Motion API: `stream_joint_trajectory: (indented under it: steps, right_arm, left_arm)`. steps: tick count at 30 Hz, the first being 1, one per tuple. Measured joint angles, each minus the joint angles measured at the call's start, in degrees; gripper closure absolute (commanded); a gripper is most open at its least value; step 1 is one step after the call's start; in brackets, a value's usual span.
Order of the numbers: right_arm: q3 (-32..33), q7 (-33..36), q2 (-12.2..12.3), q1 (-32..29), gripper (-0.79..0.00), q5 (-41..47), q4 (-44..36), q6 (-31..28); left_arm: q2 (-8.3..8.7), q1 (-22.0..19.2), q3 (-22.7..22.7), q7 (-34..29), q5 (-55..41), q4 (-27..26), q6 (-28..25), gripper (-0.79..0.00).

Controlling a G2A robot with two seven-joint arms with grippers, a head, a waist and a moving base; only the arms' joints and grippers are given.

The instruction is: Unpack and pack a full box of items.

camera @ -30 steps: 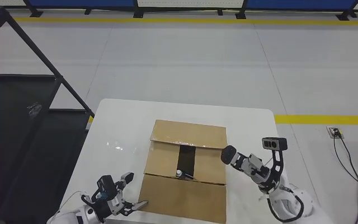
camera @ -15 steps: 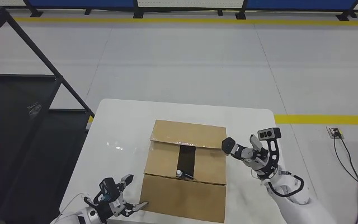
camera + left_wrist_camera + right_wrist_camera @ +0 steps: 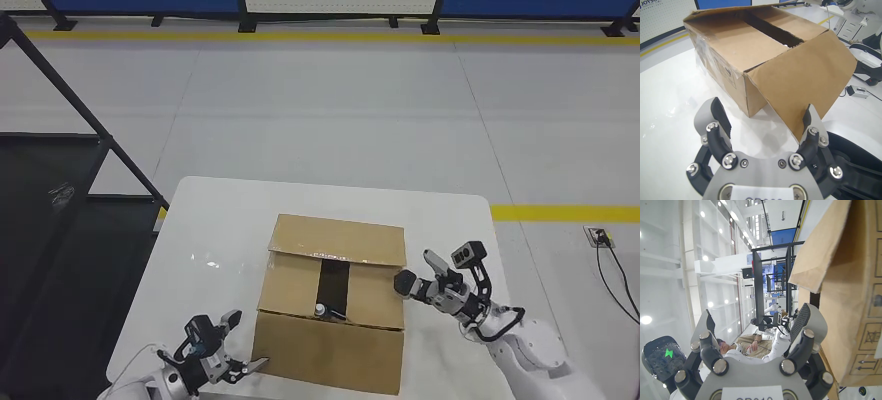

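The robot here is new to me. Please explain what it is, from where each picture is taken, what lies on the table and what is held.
It is a robot with two arms, each ending in a two-fingered gripper. The top view looks down from above the arms; the other two come from cameras on the wrists. On the white table stands one cardboard box; its top flaps leave a dark gap, and one flap hangs out toward the robot. The left gripper is open near that flap's corner. The right gripper is open beside the box's side wall. Neither holds anything.
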Motion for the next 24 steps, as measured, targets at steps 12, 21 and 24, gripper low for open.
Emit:
stream_joint_trajectory:
  steps: [12,21,24]
  right_arm:
    - [-3.2,-6.7,-2.7,6.9,-0.785,5.1,6.7,1.4]
    - [-4.9,-9.9,-4.1,11.3,-0.785,5.4,9.0,2.1]
    - [-4.9,-9.9,-4.1,11.2,-0.785,5.4,9.0,2.1]
  left_arm:
    - [0.38,-0.3,0.6,1.2,-0.9,0.4,0.6,-0.785]
    - [0.62,-0.4,1.0,1.1,-0.5,0.1,0.2,-0.785]
    - [0.62,-0.4,1.0,1.1,-0.5,0.1,0.2,-0.785]
